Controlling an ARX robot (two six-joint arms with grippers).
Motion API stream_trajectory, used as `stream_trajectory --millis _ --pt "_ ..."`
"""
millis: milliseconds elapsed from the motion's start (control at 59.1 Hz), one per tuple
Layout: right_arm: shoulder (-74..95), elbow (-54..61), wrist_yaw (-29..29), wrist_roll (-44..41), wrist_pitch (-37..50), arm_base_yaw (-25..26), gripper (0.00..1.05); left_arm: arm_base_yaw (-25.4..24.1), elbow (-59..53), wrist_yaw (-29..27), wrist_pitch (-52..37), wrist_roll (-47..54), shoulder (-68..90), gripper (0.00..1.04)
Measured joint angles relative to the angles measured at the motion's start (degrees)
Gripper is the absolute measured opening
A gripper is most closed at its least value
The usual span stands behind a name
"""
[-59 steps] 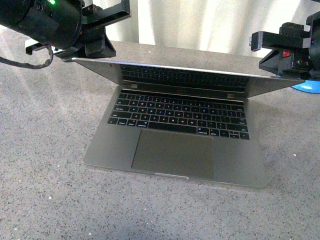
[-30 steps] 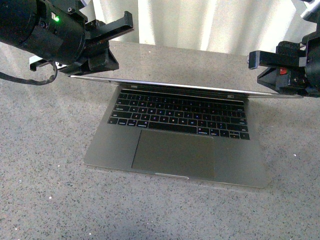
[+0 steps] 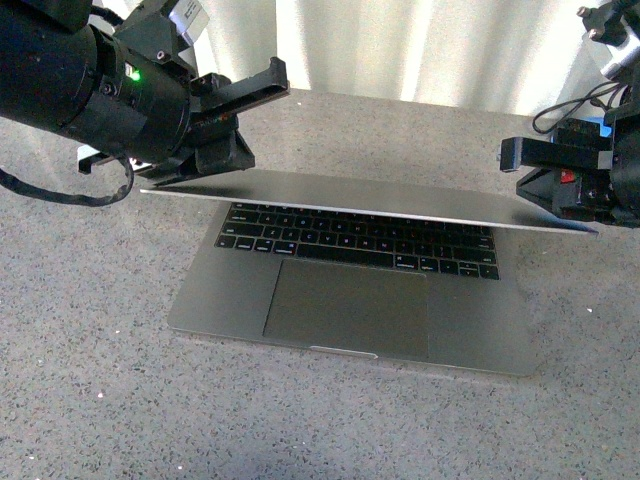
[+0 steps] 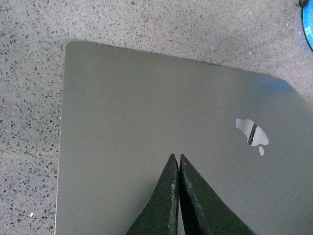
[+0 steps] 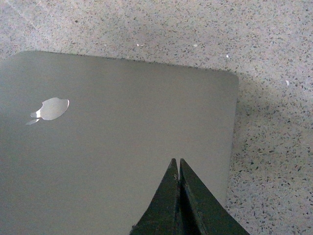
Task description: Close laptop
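The space-grey laptop [image 3: 350, 310] sits open on the speckled table, with its lid [image 3: 380, 198] tilted low over the black keyboard [image 3: 350, 238]. The screen is hidden under the lid. My left gripper [image 3: 222, 152] is shut and rests on the lid's left part, toward its free edge. My right gripper [image 3: 560, 190] is shut and rests on the right part, toward the same edge. In the left wrist view the shut gripper [image 4: 176, 159] lies on the lid [image 4: 146, 103] near the pale apple logo [image 4: 252, 132]. In the right wrist view the shut gripper [image 5: 176, 162] lies on the lid [image 5: 127, 112] close to its edge.
The grey speckled table [image 3: 90, 380] runs all round the laptop. A white curtain [image 3: 400, 45] hangs behind. A blue object [image 4: 308, 24] lies on the table beyond the lid's far right side.
The lid has swung down toward the keyboard, from half open to a lower slant. Both grippers have come down and forward with it, staying shut toward its free edge.
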State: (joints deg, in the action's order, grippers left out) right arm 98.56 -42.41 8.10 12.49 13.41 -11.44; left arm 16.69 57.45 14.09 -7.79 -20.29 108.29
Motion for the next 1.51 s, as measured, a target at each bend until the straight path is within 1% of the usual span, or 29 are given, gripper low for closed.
stream_trajectory --millis 1506 --pt "3.37 2.73 1.16 1.51 3.34 0.44 0.01 0.02 -3.85 -0.13 -4.63 -1.53 2.08 0.04"
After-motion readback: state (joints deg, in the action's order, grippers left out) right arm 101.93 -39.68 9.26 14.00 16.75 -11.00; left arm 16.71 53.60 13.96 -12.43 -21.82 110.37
